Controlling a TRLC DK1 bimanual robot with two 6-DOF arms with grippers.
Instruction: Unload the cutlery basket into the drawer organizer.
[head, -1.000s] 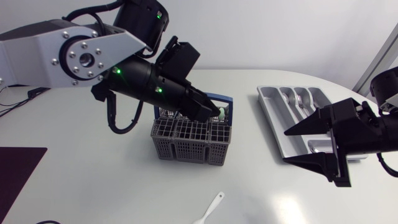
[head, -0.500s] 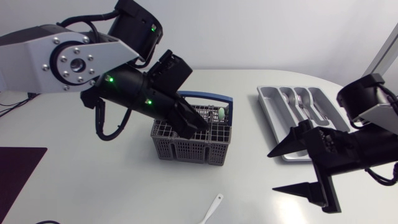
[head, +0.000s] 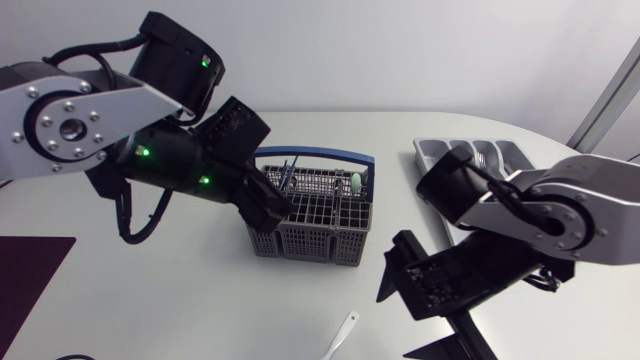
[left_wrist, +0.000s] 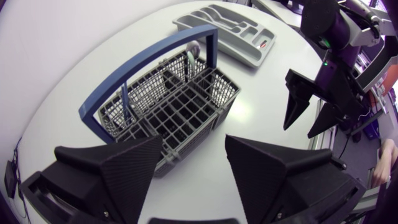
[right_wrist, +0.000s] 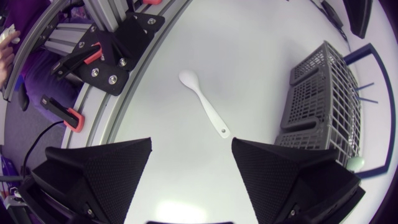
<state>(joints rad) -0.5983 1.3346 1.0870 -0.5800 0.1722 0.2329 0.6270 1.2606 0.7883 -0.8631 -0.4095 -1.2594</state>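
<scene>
The right claw (right_wrist: 191, 142) hangs spread and empty above the white spoon (right_wrist: 203, 102), which lies flat on the worktop (right_wrist: 261, 50) near its front edge, well apart from the drawer organizer (head: 428, 152). Thin and flat, it could skid off that edge if a wedge finger shoves rather than pinches. The left claw (left_wrist: 194, 138), also agape and empty, sits beside the grey cutlery basket (head: 300, 242) — blue-handled, holding what seem slim blue pieces and one pale-green tip.
</scene>
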